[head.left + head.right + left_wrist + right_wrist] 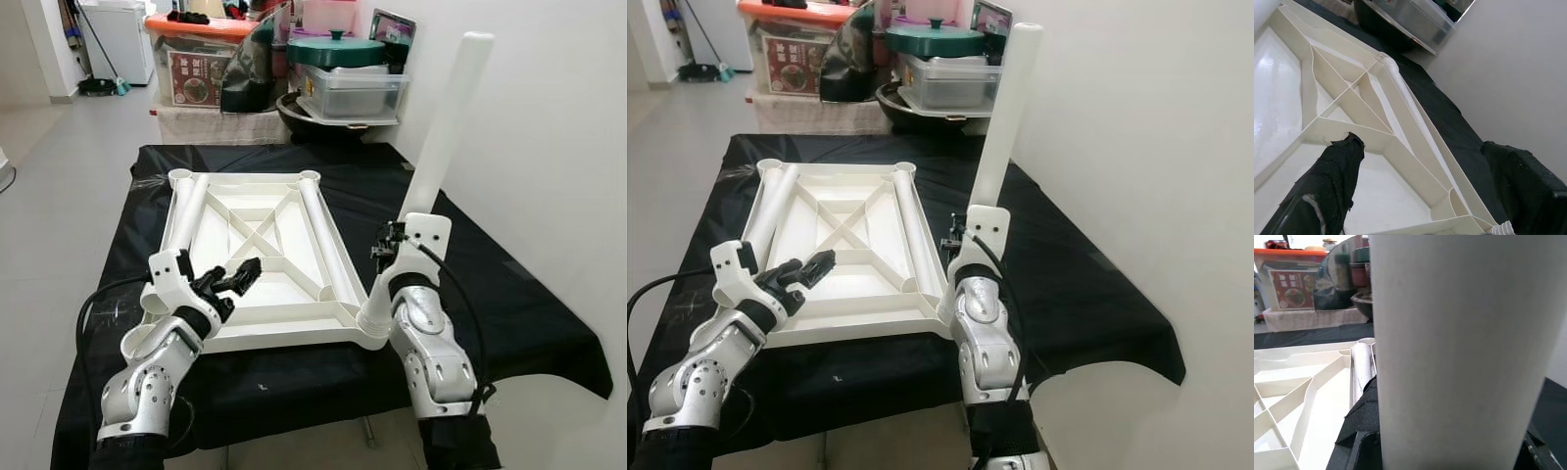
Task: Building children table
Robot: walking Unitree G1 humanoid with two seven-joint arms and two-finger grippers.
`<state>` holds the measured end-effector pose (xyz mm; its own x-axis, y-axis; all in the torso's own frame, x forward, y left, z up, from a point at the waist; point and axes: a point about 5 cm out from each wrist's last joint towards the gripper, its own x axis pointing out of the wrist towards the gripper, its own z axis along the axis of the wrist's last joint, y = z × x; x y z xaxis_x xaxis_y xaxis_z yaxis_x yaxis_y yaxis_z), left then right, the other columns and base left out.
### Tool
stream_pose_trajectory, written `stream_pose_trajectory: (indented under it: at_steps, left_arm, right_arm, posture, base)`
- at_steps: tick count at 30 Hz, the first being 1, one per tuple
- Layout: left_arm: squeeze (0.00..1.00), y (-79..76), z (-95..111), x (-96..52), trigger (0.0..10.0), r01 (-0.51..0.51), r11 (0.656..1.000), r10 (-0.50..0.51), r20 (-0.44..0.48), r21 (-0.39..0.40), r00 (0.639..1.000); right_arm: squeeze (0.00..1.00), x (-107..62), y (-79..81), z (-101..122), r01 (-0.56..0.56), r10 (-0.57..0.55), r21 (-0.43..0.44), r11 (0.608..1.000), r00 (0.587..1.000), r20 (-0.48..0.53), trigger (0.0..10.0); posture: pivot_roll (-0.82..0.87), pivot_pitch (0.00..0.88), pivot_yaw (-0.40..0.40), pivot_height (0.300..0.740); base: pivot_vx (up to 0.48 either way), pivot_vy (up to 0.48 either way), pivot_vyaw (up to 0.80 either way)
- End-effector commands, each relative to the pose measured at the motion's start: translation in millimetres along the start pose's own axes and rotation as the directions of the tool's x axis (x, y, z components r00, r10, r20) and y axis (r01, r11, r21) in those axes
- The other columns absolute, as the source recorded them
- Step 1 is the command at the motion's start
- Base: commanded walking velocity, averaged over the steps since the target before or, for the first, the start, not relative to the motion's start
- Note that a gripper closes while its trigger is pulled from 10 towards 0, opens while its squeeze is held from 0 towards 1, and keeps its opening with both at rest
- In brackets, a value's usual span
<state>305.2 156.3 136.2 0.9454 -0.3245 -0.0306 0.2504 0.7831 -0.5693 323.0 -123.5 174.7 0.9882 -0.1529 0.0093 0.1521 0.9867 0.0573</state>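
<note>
Right hand (pixel 389 257) gripping upright table leg (pixel 446 127), seemingly at tabletop (pixel 257 257) corner

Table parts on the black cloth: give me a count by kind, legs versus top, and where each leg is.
Tabletop, upside down: 1
Legs lying on the tabletop: 3, two on the left and one on the right
Leg held upright at the near right corner by the right gripper: 1
Total: 5 parts
</note>
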Motion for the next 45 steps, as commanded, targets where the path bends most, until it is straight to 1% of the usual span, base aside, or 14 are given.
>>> stream_pose_trajectory:
  at_steps: [1, 12, 13, 15, 16, 28, 32, 35, 38, 41, 42, 43, 44, 45]
  left_arm:
    - [0.00, 1.9, -0.6, 0.8, 10.0, -0.011, 1.000, 0.011, -0.004, 0.007, 1.000]
    - [0.00, 1.9, -0.7, 2.7, 10.0, -0.005, 1.000, 0.005, -0.009, 0.013, 1.000]
    - [0.00, 1.8, -0.8, 2.9, 10.0, -0.004, 1.000, 0.004, -0.011, 0.013, 1.000]
    - [0.00, 1.8, -0.9, 2.9, 10.0, -0.004, 1.000, 0.004, -0.011, 0.014, 1.000]
    - [0.00, 1.7, -1.0, 2.9, 10.0, -0.003, 1.000, 0.003, -0.011, 0.014, 1.000]
    - [0.00, 1.8, -2.1, 3.0, 10.0, 0.002, 1.000, -0.002, -0.019, 0.016, 1.000]
    - [0.00, 1.9, -2.1, 3.3, 10.0, 0.004, 1.000, -0.003, -0.019, 0.018, 1.000]
    - [0.00, 1.6, -2.3, 4.3, 10.0, 0.007, 1.000, -0.006, -0.022, 0.018, 1.000]
    - [0.00, 1.5, -2.4, 4.9, 10.0, 0.008, 1.000, -0.008, -0.023, 0.018, 1.000]
    - [0.00, 0.6, -2.9, 6.0, 10.0, 0.013, 1.000, -0.012, -0.024, 0.017, 1.000]
    - [0.00, 0.6, -2.9, 6.0, 10.0, 0.013, 1.000, -0.012, -0.024, 0.017, 1.000]
    - [0.00, 0.4, -2.8, 6.2, 10.0, 0.014, 1.000, -0.013, -0.023, 0.016, 1.000]
    - [0.00, 0.3, -2.6, 6.3, 10.0, 0.014, 1.000, -0.014, -0.023, 0.016, 1.000]
    - [0.00, 0.3, -2.6, 6.3, 10.0, 0.014, 1.000, -0.014, -0.023, 0.016, 1.000]
  right_arm:
    - [0.00, -3.1, -22.5, -35.6, 0.096, -0.102, -0.045, 0.994, 0.979, -0.175, 10.0]
    - [0.02, -9.8, -20.4, -18.6, 0.115, -0.110, 0.018, 0.993, 0.980, -0.163, 10.0]
    - [0.64, -11.2, -19.4, -16.0, 0.115, -0.109, 0.029, 0.993, 0.981, -0.159, 10.0]
    - [0.64, -11.5, -19.2, -15.6, 0.115, -0.109, 0.030, 0.993, 0.981, -0.158, 10.0]
    - [1.00, -12.5, -18.2, -13.3, 0.111, -0.104, 0.040, 0.993, 0.983, -0.152, 10.0]
    - [1.00, -20.4, -12.8, 19.5, 0.026, -0.020, 0.104, 0.994, 0.998, -0.061, 10.0]
    - [1.00, -21.8, -10.1, 36.3, -0.080, 0.079, 0.155, 0.985, 0.997, 0.015, 10.0]
    - [1.00, -20.1, -13.4, 44.4, -0.223, 0.218, 0.102, 0.970, 0.974, 0.057, 10.0]
    - [1.00, -17.2, -19.9, 41.8, -0.247, 0.246, 0.044, 0.968, 0.969, 0.036, 10.0]
    - [1.00, 0.0, -44.2, 38.4, -0.260, 0.260, -0.043, 0.965, 0.966, 0.000, 10.0]
    - [1.00, 0.0, -44.2, 38.4, -0.260, 0.260, -0.043, 0.965, 0.966, 0.000, 10.0]
    - [1.00, 8.1, -53.7, 37.6, -0.273, 0.273, -0.076, 0.959, 0.962, -0.010, 10.0]
    - [0.68, 13.9, -61.3, 37.5, -0.275, 0.275, -0.103, 0.956, 0.961, -0.018, 10.0]
    - [0.68, 13.9, -61.3, 37.5, -0.275, 0.275, -0.103, 0.956, 0.961, -0.018, 10.0]
  posture:
    - [0.09, 0.000, -0.078, 0.740]
    - [0.07, 0.000, -0.070, 0.740]
    - [0.07, 0.000, -0.070, 0.740]
    - [0.07, 0.000, -0.070, 0.740]
    - [0.07, 0.000, -0.070, 0.740]
    - [0.06, 0.000, -0.060, 0.740]
    - [0.06, 0.000, -0.055, 0.740]
    - [0.05, 0.000, -0.052, 0.740]
    - [0.05, 0.000, -0.052, 0.740]
    - [0.05, 0.000, -0.051, 0.740]
    - [0.05, 0.000, -0.051, 0.740]
    - [0.05, 0.000, -0.051, 0.740]
    - [0.06, 0.000, -0.053, 0.740]
    - [0.06, 0.000, -0.053, 0.740]
  base:
    - [0.000, 0.000, 0.00]
    - [0.000, 0.000, 0.00]
    - [0.000, 0.000, 0.00]
    - [0.000, 0.000, 0.00]
    - [0.000, 0.000, 0.00]
    - [0.000, 0.000, 0.00]
    - [0.000, 0.000, 0.00]
    - [0.000, 0.000, 0.00]
    - [0.000, 0.000, 0.00]
    - [0.000, 0.000, 0.00]
    - [0.000, 0.000, 0.00]
    - [0.000, 0.000, 0.00]
    - [0.000, 0.000, 0.00]
    - [0.000, 0.000, 0.00]
